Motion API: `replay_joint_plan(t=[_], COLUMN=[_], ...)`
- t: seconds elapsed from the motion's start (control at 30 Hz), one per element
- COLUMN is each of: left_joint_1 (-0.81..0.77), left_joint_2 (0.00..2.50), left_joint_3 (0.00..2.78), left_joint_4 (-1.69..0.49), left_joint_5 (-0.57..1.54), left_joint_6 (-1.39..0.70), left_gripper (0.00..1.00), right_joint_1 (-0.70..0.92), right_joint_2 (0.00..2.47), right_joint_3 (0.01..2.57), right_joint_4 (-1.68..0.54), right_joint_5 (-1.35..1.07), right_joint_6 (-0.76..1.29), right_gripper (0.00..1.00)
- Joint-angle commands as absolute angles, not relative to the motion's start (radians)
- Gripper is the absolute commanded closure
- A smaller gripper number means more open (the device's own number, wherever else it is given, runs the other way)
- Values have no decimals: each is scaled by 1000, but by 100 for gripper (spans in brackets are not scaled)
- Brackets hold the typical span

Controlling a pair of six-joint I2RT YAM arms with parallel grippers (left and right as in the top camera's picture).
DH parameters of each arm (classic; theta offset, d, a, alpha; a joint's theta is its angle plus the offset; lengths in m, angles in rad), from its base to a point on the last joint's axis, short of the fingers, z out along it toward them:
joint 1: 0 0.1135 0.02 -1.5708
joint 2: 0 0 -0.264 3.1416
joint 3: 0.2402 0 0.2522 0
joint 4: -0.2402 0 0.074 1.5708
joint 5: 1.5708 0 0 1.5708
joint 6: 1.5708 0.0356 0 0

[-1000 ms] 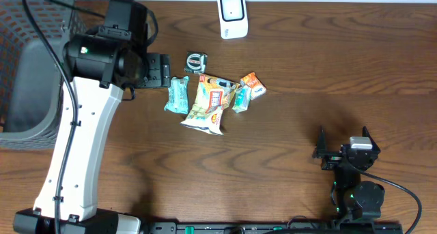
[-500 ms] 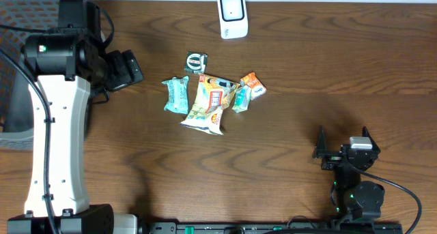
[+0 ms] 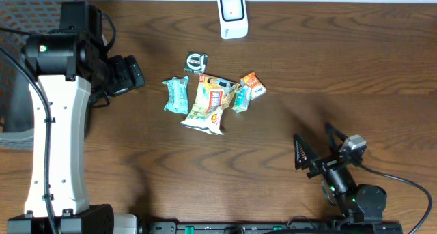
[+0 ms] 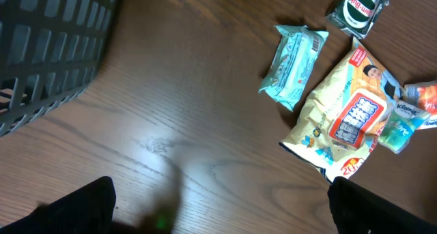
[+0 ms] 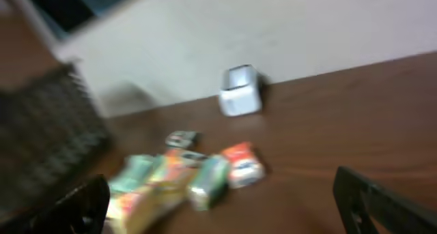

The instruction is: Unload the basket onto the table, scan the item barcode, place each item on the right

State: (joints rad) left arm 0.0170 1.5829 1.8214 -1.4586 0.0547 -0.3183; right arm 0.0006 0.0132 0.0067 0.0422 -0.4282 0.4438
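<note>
Right fingers (image 3: 300,155) tilted up, basket (image 4: 41,50) far left

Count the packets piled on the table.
5. Dark square packet at the back, teal packet on the left, chip bag in the middle, green packet and orange packet to its right. More may hide underneath.

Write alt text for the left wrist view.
Upper right on a wooden table lie a teal packet, a yellow snack bag and a small dark packet. A grey basket fills the upper left; the open left gripper holds nothing.
</note>
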Motion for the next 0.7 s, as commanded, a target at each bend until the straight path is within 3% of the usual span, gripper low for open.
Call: replay_joint_plan(t=[0.0, 0.17, 0.33, 0.5, 0.67], left_joint_1=[19, 19, 19, 19, 19], left_joint_2=[1585, 1585, 1585, 1585, 1585], left_joint_3=[1811, 1811, 1811, 1811, 1811], left_joint_4=[-1461, -1461, -1461, -1461, -1461], left_joint_5=[64, 64, 64, 64, 64], left_joint_6=[-331, -331, -331, -331, -331], left_gripper=[2, 2, 2, 2, 2], right_joint_1=[7, 7, 7, 7, 7], right_joint_2=[12, 12, 12, 57, 241], right_joint_3=[6, 7, 68, 240, 543], right_joint_4=[119, 365, 530, 479, 131], right_joint_5=[-530, -596, -469, -430, -513], right_joint_6=[704, 736, 759, 567, 315], right_gripper=[1, 1, 1, 1, 1])
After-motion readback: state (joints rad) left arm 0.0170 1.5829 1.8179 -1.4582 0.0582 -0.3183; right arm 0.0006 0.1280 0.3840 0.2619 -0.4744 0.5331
